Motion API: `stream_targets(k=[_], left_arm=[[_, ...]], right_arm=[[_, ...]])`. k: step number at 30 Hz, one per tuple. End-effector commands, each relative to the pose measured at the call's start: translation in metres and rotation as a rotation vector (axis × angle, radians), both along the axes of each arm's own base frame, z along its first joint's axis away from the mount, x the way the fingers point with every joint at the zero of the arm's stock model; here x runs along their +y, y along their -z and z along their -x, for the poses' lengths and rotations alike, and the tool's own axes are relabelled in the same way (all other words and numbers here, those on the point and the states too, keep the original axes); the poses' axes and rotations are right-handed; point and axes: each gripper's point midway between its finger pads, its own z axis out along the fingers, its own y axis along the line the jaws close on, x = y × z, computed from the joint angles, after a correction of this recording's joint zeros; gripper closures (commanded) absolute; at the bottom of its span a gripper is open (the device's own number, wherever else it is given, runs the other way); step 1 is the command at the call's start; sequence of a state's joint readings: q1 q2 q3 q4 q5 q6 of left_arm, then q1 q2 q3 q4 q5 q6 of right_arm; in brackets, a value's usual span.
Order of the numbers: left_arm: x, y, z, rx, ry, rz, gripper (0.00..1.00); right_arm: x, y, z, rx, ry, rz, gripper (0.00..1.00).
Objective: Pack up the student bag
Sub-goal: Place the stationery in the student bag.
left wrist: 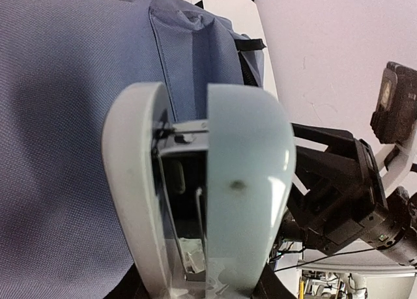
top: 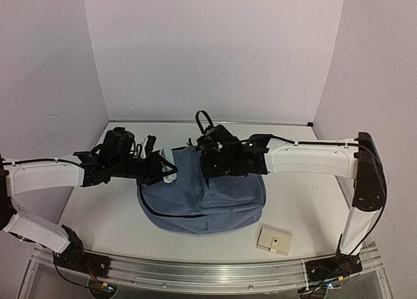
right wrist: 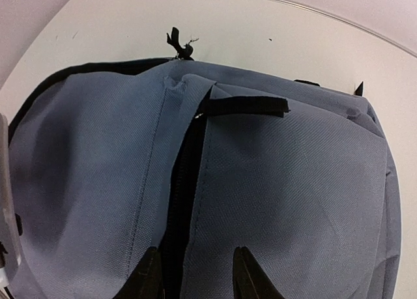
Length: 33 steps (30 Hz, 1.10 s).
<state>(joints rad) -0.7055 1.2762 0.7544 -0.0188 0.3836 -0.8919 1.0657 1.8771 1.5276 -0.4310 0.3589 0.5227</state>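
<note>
The slate-blue student bag [top: 215,198] lies in the middle of the table with its main zip open as a dark slit [right wrist: 179,182]. My left gripper [top: 156,166] is shut on a pale blue-white stapler [top: 169,163] and holds it at the bag's upper left edge. The stapler fills the left wrist view [left wrist: 241,182] with the bag's fabric [left wrist: 58,116] behind it. My right gripper [top: 210,161] hovers over the bag's top. Its dark fingers [right wrist: 247,274] stand apart, one on each side of the zip slit.
A small beige flat box [top: 273,240] lies on the table in front of the bag, to the right. White walls close in the table at the back and both sides. The stapler's edge shows at the left of the right wrist view [right wrist: 4,208].
</note>
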Motion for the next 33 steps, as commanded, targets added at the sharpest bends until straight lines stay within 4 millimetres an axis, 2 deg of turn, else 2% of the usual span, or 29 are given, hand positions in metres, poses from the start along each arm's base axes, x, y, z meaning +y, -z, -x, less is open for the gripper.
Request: stream_targets(k=[1,6,10,14,16,21,24,29,33], left_arm=[[-0.010,-0.021,0.003,-0.055,0.088,0.029,1.00],[-0.034,-0.030,0.012,-0.048,0.237,0.060,1.00],[-0.065,-0.042,0.029,-0.047,0.404,0.101,1.00],[-0.087,-0.052,0.042,-0.045,0.524,0.141,1.00],[-0.091,-0.045,0.041,-0.016,0.540,0.136,1.00],[-0.094,-0.001,0.034,0.127,0.513,0.048,1.00],[-0.097,0.015,0.032,0.177,0.505,0.034,1.00],[-0.105,0.028,0.019,0.180,0.509,-0.007,1.00],[-0.112,0.029,-0.005,0.163,0.494,-0.015,1.00]], right_arm=[[-0.004,-0.006,-0.009,-0.035,0.054,0.040,0.74],[-0.011,-0.023,-0.012,-0.065,0.097,0.011,0.99],[-0.013,-0.039,-0.011,-0.082,0.101,-0.019,1.00],[-0.017,-0.043,-0.009,-0.086,0.109,-0.038,1.00],[-0.019,-0.046,-0.008,-0.088,0.115,-0.052,1.00],[-0.024,-0.060,-0.006,-0.103,0.129,-0.101,1.00],[-0.024,-0.067,-0.004,-0.106,0.123,-0.126,1.00],[-0.013,-0.072,0.001,-0.101,0.053,-0.174,1.00],[-0.007,-0.070,0.005,-0.087,0.021,-0.198,1.00]])
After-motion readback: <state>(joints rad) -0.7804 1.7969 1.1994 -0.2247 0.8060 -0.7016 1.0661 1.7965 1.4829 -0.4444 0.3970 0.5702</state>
